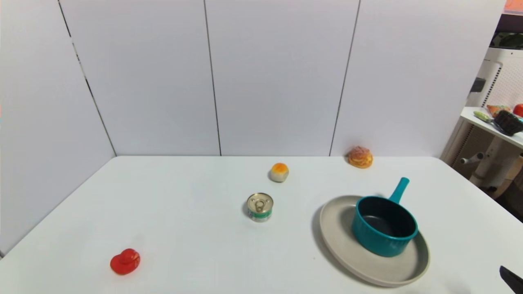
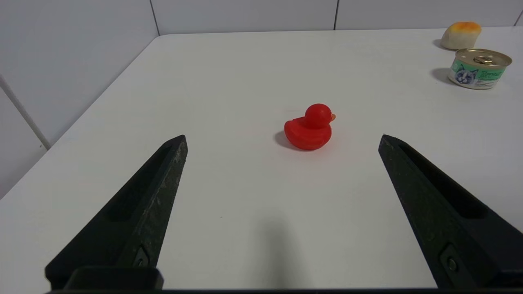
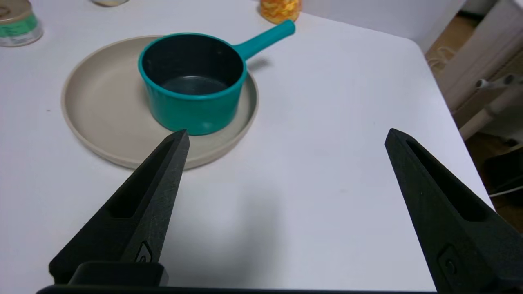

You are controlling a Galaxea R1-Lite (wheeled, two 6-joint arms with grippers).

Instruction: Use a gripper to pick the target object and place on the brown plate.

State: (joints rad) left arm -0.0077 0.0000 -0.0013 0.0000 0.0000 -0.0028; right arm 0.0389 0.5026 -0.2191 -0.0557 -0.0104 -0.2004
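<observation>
The teal saucepan (image 1: 384, 226) stands upright on the beige-tan plate (image 1: 339, 241) at the table's right front, its handle pointing to the far right. Both also show in the right wrist view, the saucepan (image 3: 196, 81) on the plate (image 3: 102, 110). My right gripper (image 3: 286, 139) is open and empty, low over bare table near the front right edge, apart from the plate; only a black tip of it (image 1: 510, 278) shows in the head view. My left gripper (image 2: 282, 141) is open and empty near the table's front left, a red duck (image 2: 309, 128) ahead of it.
A silver tin can (image 1: 260, 207) stands mid-table, left of the plate. A cream-orange bun (image 1: 279, 172) and a puff pastry (image 1: 360, 157) lie near the back wall. The red duck (image 1: 125, 261) sits front left. The table's right edge (image 3: 445, 110) is close to my right gripper.
</observation>
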